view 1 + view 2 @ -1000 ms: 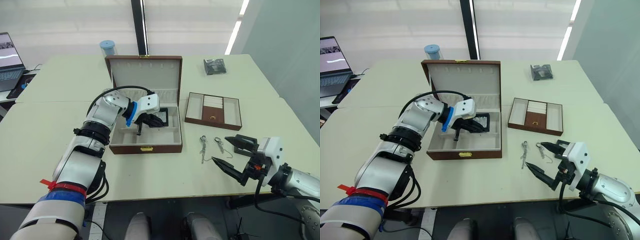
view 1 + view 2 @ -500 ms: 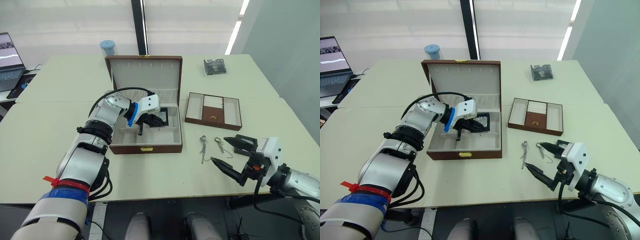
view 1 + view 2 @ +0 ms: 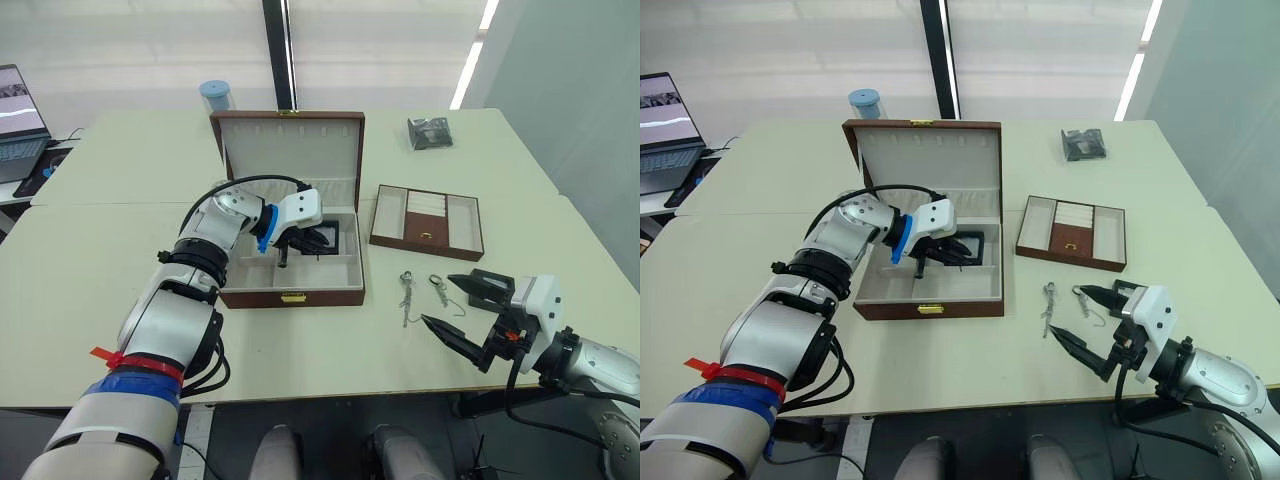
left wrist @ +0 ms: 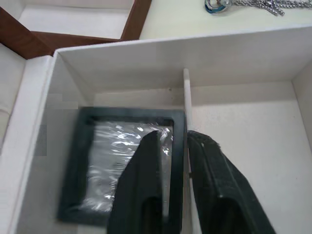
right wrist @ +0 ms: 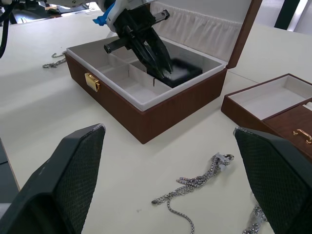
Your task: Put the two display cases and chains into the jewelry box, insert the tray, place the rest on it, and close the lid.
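One jewelry box (image 3: 290, 270) stands on the counter (image 3: 120, 260) with its lid (image 3: 290, 146) up. One display case (image 4: 122, 161) lies flat in a cream compartment; the left end effector (image 4: 170, 146) reaches in above it, fingers narrow, straddling the divider. Two chains (image 3: 420, 292) lie beside the box, one tray (image 3: 427, 221) behind them. The right end effector (image 3: 460, 305) hovers near the chains, spread wide and empty.

- Display case (image 4: 117, 163) lies in the jewelry box (image 3: 290, 270), right rear compartment.
- Tray (image 3: 427, 221) at the box's 3 o'clock.
- Chains (image 3: 406, 296) at its 4 o'clock.
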